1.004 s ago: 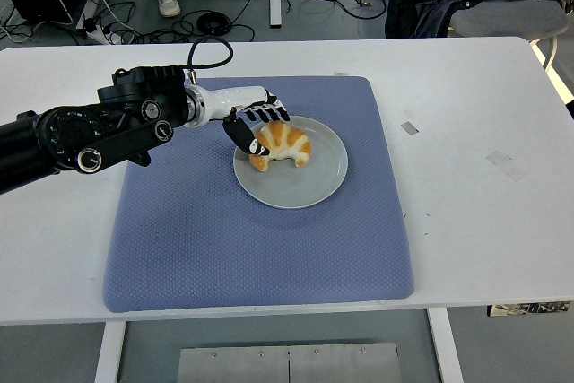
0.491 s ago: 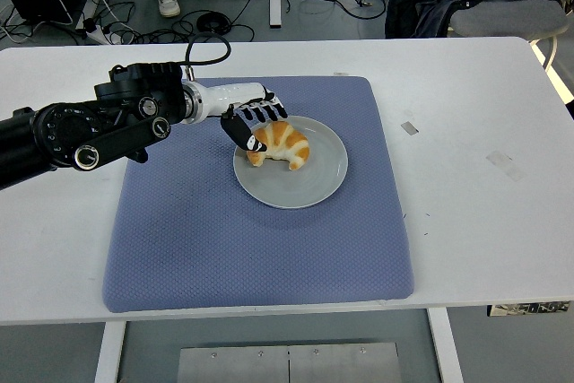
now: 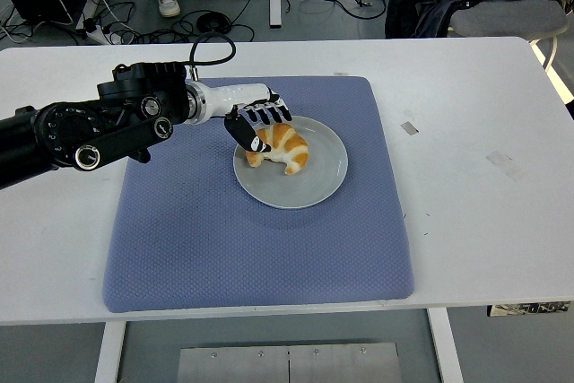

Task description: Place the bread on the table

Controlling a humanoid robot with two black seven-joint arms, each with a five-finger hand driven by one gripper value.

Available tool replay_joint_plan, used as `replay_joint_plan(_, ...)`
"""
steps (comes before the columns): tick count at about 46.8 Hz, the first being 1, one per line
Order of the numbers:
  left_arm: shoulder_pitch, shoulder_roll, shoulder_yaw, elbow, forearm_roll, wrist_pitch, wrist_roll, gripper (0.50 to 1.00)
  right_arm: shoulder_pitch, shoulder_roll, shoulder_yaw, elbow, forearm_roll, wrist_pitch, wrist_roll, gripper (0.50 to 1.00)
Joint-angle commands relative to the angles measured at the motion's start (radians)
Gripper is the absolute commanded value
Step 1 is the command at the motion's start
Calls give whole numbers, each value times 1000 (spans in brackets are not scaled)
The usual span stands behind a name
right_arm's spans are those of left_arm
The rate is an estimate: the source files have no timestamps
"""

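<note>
Fingers [image 3: 269, 116] of the robot's black left hand [image 3: 256, 127] curl down over the left end of the golden-brown crescent-shaped croissant [image 3: 280, 146], with the thumb low on the near-left side, so the hand reads as closed on the bread's left end, though how firm the hold is cannot be told from this height. The croissant lies on the round pale grey plate [image 3: 314, 181], in its upper left part, and whether it is raised off the plate is too fine to judge. The plate sits on the blue-grey textured mat [image 3: 224, 248], which covers the middle of the white table [image 3: 484, 221]. The relation the coming move turns on: the bread extends to the right of the palm, its long axis running roughly left to right with the curved tips pointing toward the near edge, so only the left end is under the fingers and the free right end hangs out over the plate's centre. The left arm is the only one in view; the right one does not show. My judgement is that the grasp is being secured before a lift clear of the rim. Compared with a second ago, the croissant is in nearly the same place on the plate, and the hand has hardly moved.
</note>
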Motion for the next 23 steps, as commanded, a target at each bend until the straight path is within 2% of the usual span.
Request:
replay_joint_plan(1,0,0,0,0,0,0,0,769,0,0,0,0,0,0,0,1000)
replay_joint_plan(17,-1,0,20,0,0,2,-2,755,0,0,0,0,0,0,0,1000)
replay_joint_plan(23,-3,3,25,0,0,2,-3,724,0,0,0,0,0,0,0,1000)
